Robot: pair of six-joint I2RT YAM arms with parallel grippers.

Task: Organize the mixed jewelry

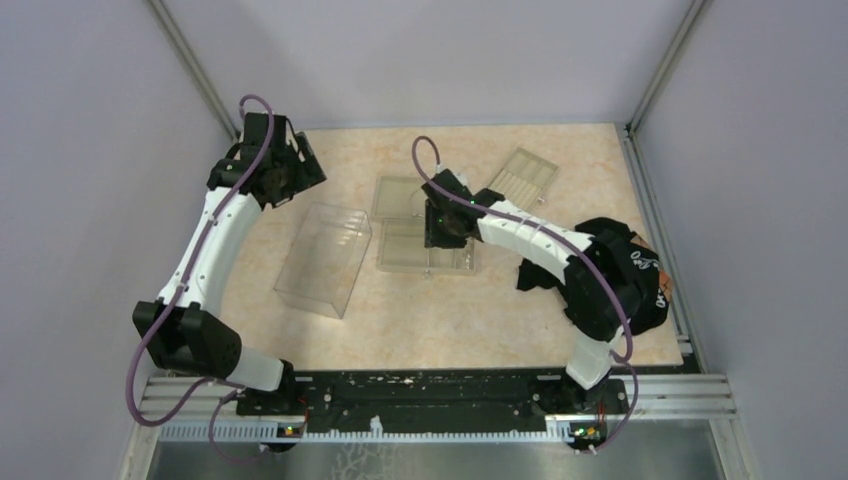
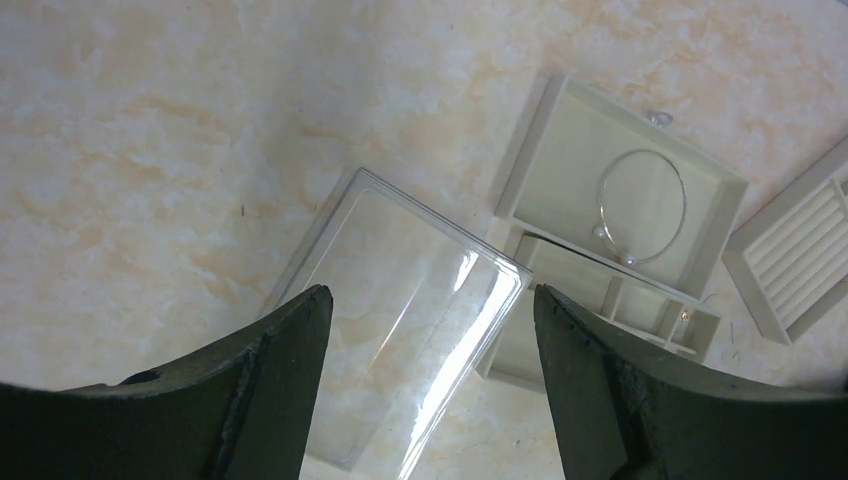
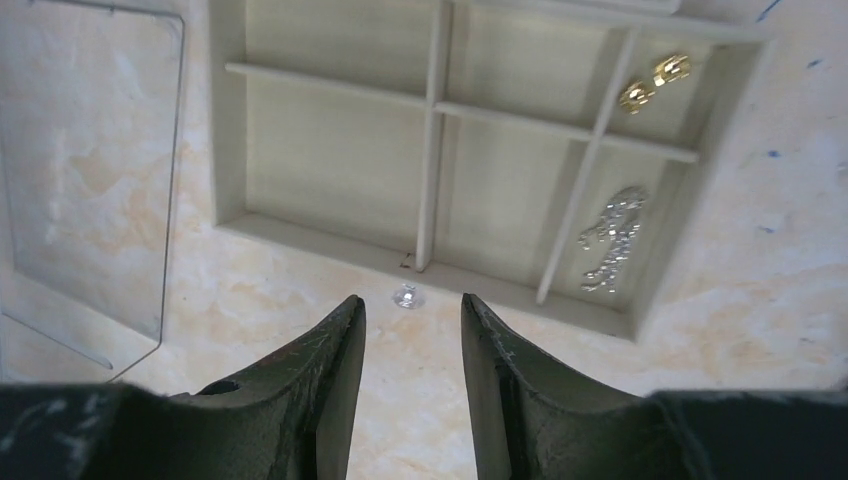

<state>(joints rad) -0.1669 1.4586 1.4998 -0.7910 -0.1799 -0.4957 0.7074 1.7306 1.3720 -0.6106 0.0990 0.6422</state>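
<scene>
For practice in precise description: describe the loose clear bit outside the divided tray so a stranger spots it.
Find the beige divided tray mid-table. Just outside one long wall, at the central divider's end, a tiny clear stone lies on the table. Unlike the gold pair and silver pieces, it sits in no compartment.

A beige marbled bench (image 1: 450, 330) is enclosed by plain pale lilac walls (image 1: 80, 150). Grey metal posts (image 1: 190, 55) are set in the back corners.

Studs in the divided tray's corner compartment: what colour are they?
The studs are gold, shown best in the right wrist view.
</scene>
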